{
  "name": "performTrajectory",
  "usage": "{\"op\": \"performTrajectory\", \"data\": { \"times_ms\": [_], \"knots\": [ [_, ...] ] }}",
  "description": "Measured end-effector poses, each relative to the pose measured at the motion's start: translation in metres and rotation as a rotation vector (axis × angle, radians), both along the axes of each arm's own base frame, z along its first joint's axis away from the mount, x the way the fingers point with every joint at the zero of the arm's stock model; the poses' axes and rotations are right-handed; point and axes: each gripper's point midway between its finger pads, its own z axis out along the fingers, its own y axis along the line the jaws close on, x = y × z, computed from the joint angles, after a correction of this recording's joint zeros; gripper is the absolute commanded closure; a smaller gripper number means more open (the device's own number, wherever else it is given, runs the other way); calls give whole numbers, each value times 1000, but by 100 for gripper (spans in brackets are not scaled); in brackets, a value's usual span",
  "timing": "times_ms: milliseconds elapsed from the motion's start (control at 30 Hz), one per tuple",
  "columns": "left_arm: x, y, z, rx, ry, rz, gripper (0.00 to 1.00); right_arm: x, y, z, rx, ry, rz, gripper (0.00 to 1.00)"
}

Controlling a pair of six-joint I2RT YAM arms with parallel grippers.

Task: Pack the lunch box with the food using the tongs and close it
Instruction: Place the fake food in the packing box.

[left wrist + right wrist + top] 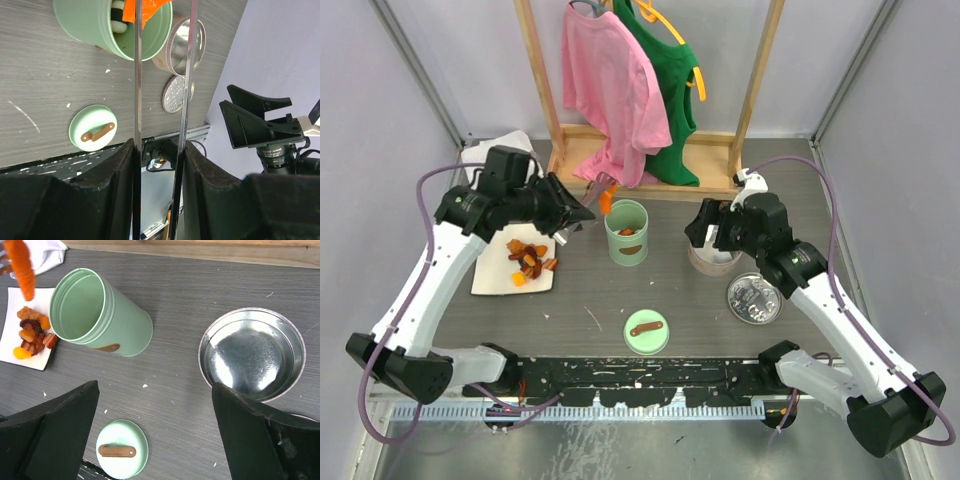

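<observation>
My left gripper point(160, 146) point(582, 213) is shut on the tongs point(137, 75), both thin arms pressed between its pads. The tong tips pinch an orange piece of food point(145, 10) point(606, 200) point(22, 267) just above the far-left rim of the green lunch box point(626, 232) point(95, 25) point(95, 315), which stands upright and open. A brown piece lies inside it. More of the food point(528, 260) point(31, 332) sits heaped on a white plate point(490, 275). The green lid point(646, 331) point(122, 449) lies flat near the front. My right gripper point(700, 232) point(155, 390) hovers open and empty beside the box.
A metal bowl point(715, 262) point(252, 355) stands right of the lunch box under my right gripper, and a flat metal lid point(754, 298) lies in front of it. A wooden rack point(650, 160) with pink and green shirts fills the back. A white cloth point(485, 152) lies at the back left.
</observation>
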Motion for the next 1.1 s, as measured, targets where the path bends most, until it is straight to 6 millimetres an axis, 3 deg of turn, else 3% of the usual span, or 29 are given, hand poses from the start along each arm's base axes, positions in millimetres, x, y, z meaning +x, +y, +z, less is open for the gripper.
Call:
{"op": "performTrajectory", "data": {
  "times_ms": [233, 367, 767, 1100],
  "knots": [
    [7, -44, -19, 24, 18, -85, 82, -2, -1, 4, 7, -10, -2, 0],
    [6, -56, -28, 44, 24, -112, 81, -3, -2, 2, 3, -3, -2, 0],
    [6, -50, -33, 93, 20, -100, 76, -5, -3, 4, 5, -6, -3, 0],
    [0, -49, -28, 83, 0, -127, 61, -7, -4, 7, 9, -15, -3, 0]
  ]
}}
